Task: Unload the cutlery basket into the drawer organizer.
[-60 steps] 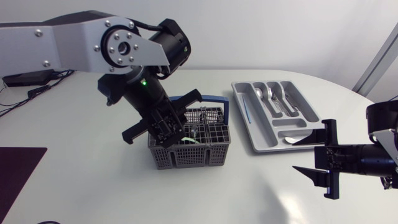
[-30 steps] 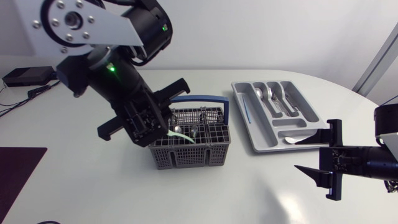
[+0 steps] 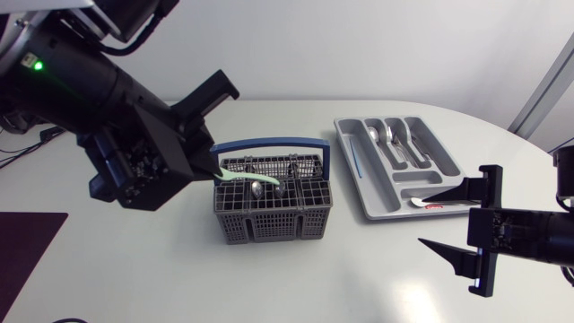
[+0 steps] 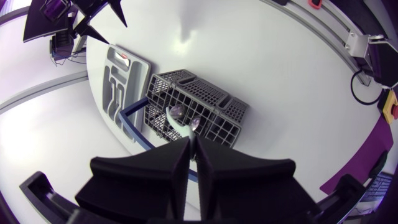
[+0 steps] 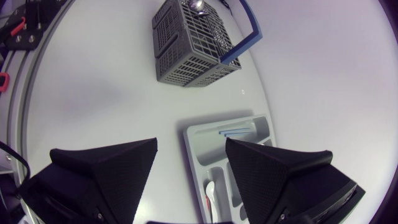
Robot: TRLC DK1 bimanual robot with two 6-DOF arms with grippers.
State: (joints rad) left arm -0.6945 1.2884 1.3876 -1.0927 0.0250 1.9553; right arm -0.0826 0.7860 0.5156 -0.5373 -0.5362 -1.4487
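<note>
One green utensil (image 3: 240, 177), tip toward organizer (image 3: 369, 194)

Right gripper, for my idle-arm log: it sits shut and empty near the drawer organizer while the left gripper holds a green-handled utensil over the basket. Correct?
Not shut: the right wrist view shows the right gripper open, fingers wide apart. It is empty, near the drawer organizer; the left gripper holds the green-handled utensil over the basket.
</note>
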